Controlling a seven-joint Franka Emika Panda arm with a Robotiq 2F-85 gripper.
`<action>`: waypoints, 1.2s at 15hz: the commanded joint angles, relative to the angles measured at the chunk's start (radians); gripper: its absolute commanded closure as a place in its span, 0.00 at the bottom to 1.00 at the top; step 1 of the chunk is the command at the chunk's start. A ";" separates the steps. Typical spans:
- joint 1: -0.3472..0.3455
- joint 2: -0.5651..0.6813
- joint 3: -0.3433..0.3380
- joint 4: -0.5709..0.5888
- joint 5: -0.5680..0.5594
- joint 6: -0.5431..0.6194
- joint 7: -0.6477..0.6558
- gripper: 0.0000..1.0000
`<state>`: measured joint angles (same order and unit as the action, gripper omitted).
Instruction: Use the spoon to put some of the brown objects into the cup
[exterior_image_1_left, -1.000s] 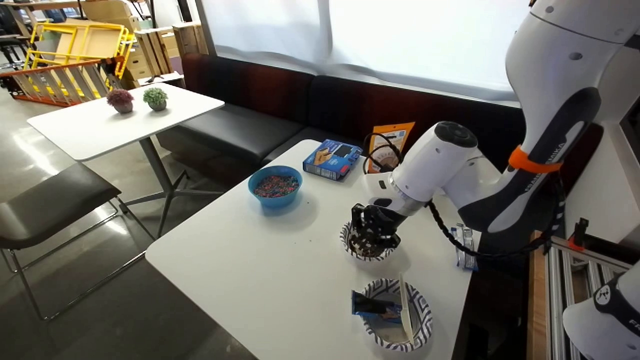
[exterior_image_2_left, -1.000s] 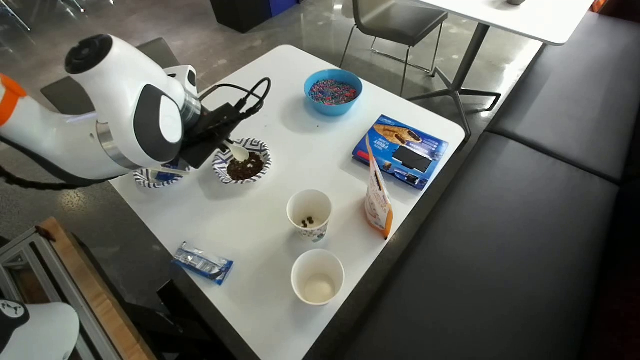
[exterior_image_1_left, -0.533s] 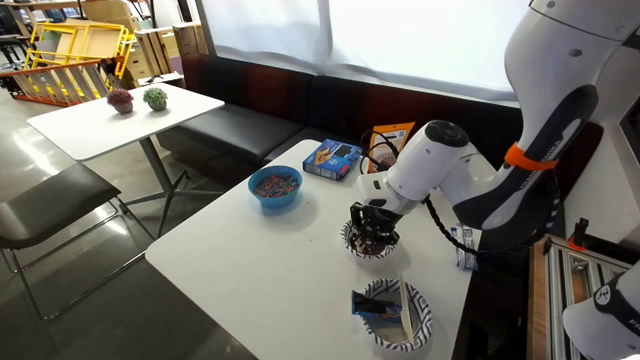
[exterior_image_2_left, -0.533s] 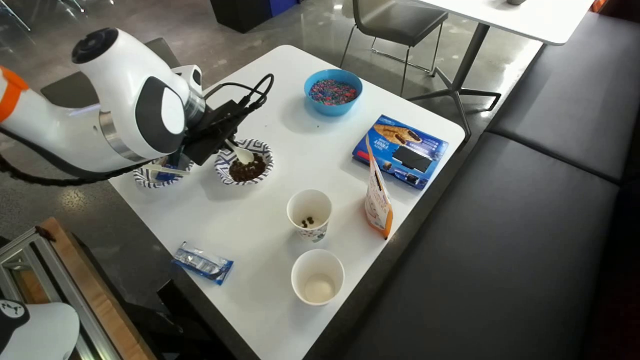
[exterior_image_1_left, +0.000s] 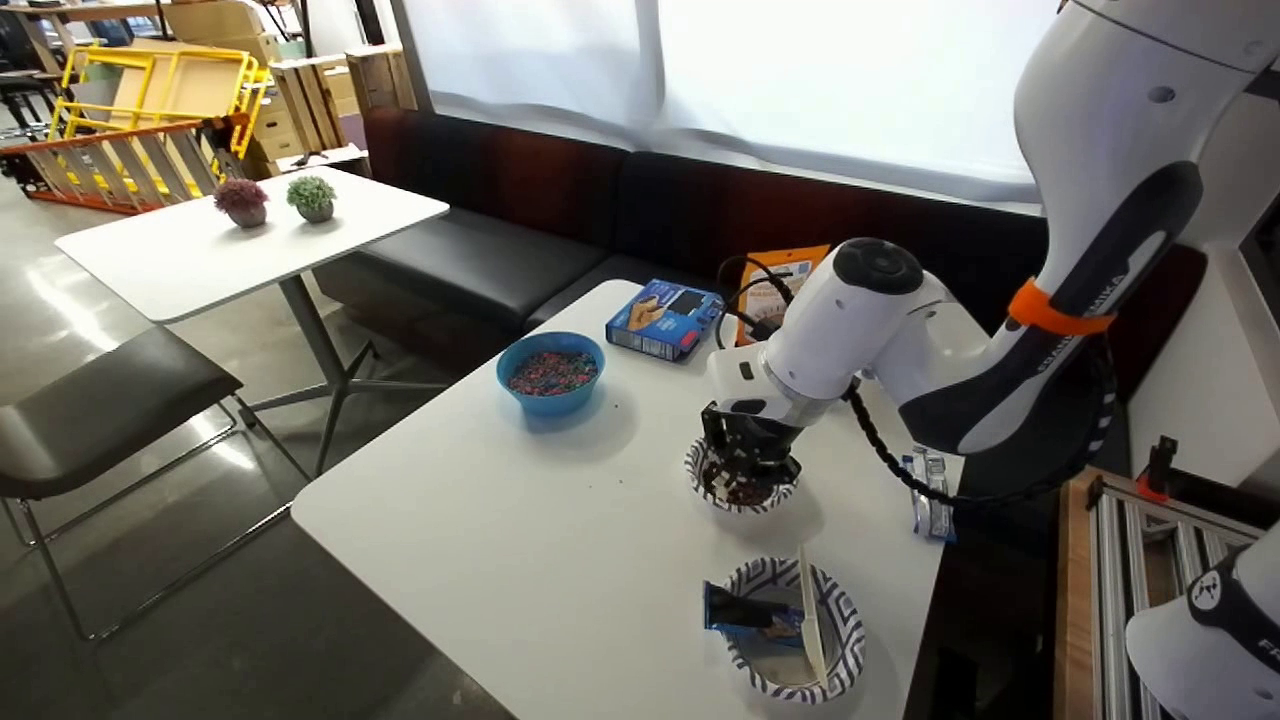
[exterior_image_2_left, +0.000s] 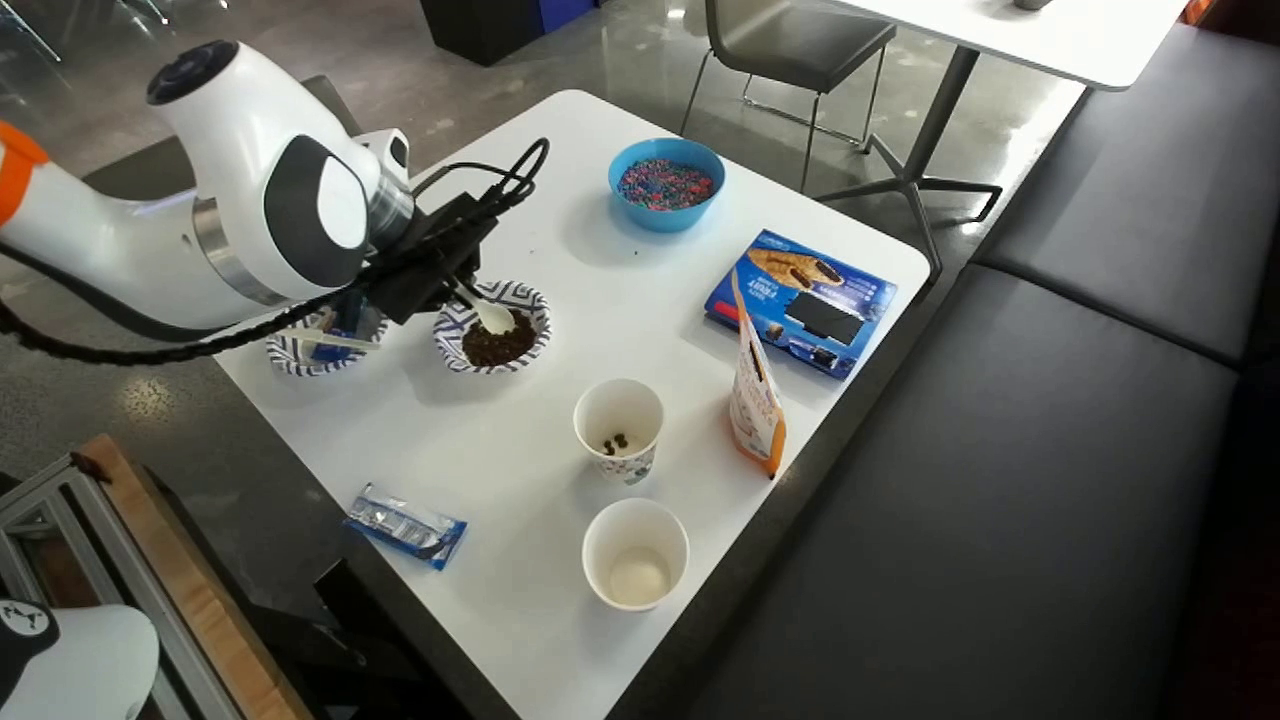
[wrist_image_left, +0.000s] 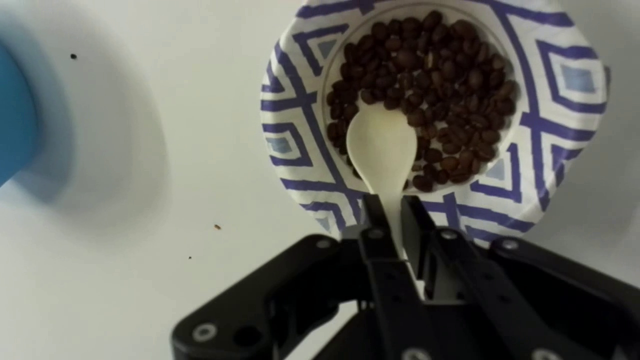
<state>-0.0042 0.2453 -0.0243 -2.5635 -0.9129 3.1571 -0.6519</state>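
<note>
One spoon (wrist_image_left: 382, 145): pale cream, smooth, oval head narrowing to a slim neck; its face looked bare. Head sat over the bowl (wrist_image_left: 577, 77), tip meeting the beans (wrist_image_left: 465, 85); dug in or just above, could not tell.
Gripper (wrist_image_left: 392, 207): clenched on the spoon's handle, head jutting ahead, presumably to reach the beans with the grip clear of them.
Beans: dark brown, oval, heaped beyond the spoon; pale floor showed between some.
Bowl: round, patterned; its sloping wall probably gave something to scoop against.
Cup (exterior_image_2_left: 624, 466): stood upright, apart from the bowl, a few brown pieces (exterior_image_2_left: 620, 440) at its bottom; likely the target, so a loaded spoon would need level carrying.
</note>
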 joint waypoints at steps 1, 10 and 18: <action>-0.008 -0.025 0.019 -0.003 0.003 -0.067 0.002 0.97; 0.013 -0.035 0.005 0.003 -0.004 -0.148 0.008 0.97; 0.033 -0.049 0.001 0.020 -0.023 -0.222 0.019 0.97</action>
<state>0.0107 0.2086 -0.0194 -2.5483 -0.9175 2.9783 -0.6519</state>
